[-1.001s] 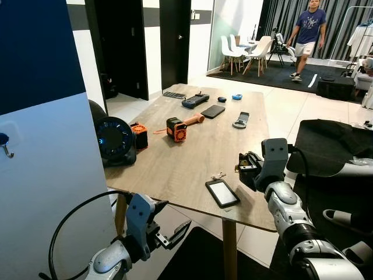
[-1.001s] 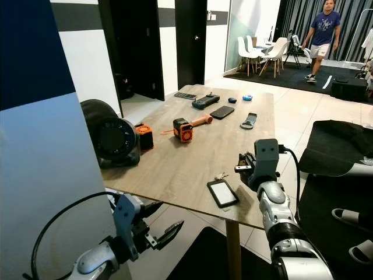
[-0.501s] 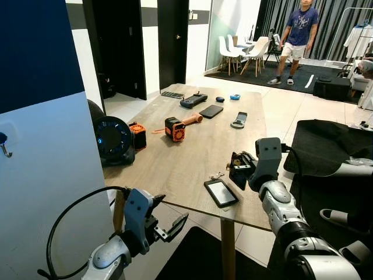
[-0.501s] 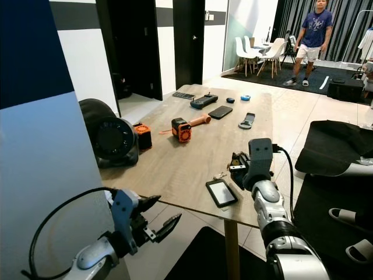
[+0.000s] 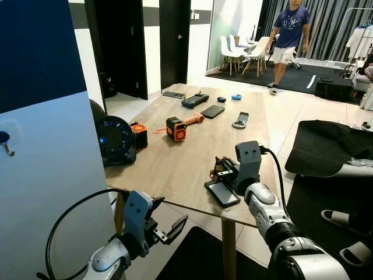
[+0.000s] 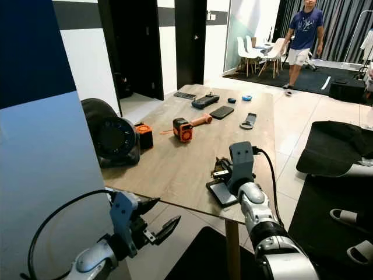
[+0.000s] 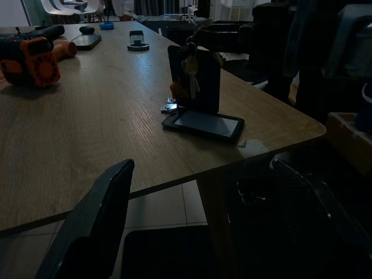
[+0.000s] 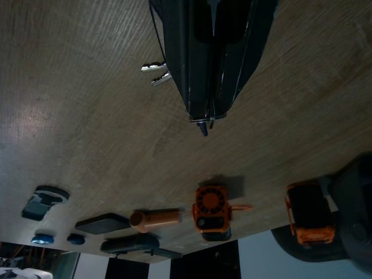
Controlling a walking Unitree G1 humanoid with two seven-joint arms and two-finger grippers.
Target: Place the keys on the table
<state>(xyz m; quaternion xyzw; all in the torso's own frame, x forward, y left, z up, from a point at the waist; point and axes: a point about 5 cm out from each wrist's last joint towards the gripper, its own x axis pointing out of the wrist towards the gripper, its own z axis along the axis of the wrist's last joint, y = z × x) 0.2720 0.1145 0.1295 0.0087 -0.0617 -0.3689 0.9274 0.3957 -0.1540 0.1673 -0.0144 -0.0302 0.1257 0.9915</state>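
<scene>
At the near right part of the wooden table (image 5: 192, 151): keys (image 7: 189, 74), a small bunch, pinched between the closed black fingers of the right gripper (image 5: 220, 171), hanging just above the tabletop beside a dark phone (image 5: 221, 193) that lies flat near the table's near edge. In the right wrist view the fingers (image 8: 203, 64) meet at their tips with the keys (image 8: 156, 74) showing at one side. Farther along the table: an orange handheld tool (image 5: 182, 126) at centre, a small orange box (image 5: 139, 135) and a round black fan-like unit (image 5: 114, 140) at the left edge, dark handsets and small blue items toward the far end. Left gripper (image 5: 169, 228): below the table's near edge, fingers spread apart, holding nothing. Far right: a person (image 5: 288, 35) walking near white chairs (image 5: 242, 49).
</scene>
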